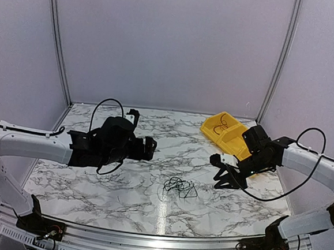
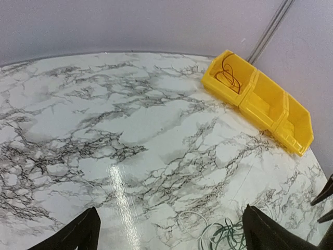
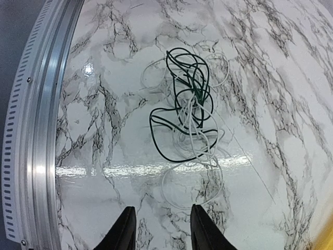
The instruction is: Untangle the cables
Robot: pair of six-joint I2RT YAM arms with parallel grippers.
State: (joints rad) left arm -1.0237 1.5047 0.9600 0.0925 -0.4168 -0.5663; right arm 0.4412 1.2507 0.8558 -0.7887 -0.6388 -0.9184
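From above, the cables (image 1: 179,187), a small knot of thin dark and white wires, lie on the white marble-patterned table (image 1: 93,177) near its front edge, between the two arms. The right gripper (image 1: 219,171) hangs just to their right and a little farther back. It is nearer than the left gripper (image 1: 142,132), which hovers well apart to the left rear. Behind the right arm sits a yellow plastic three-compartment bin (image 1: 227,134).

The left wrist view shows that gripper's fingers (image 2: 78,234) spread wide and empty. The cables (image 2: 221,235) peek in at the bottom edge, close to the right-hand tip. A coiled dark wire (image 2: 229,77) lies in the bin's end compartment.

In the right wrist view the fingers (image 3: 125,229) are parted narrowly and hold nothing. The cables (image 3: 193,96) lie straight ahead, their long axis running away from the tips, with dark loops crossing looser white ones.
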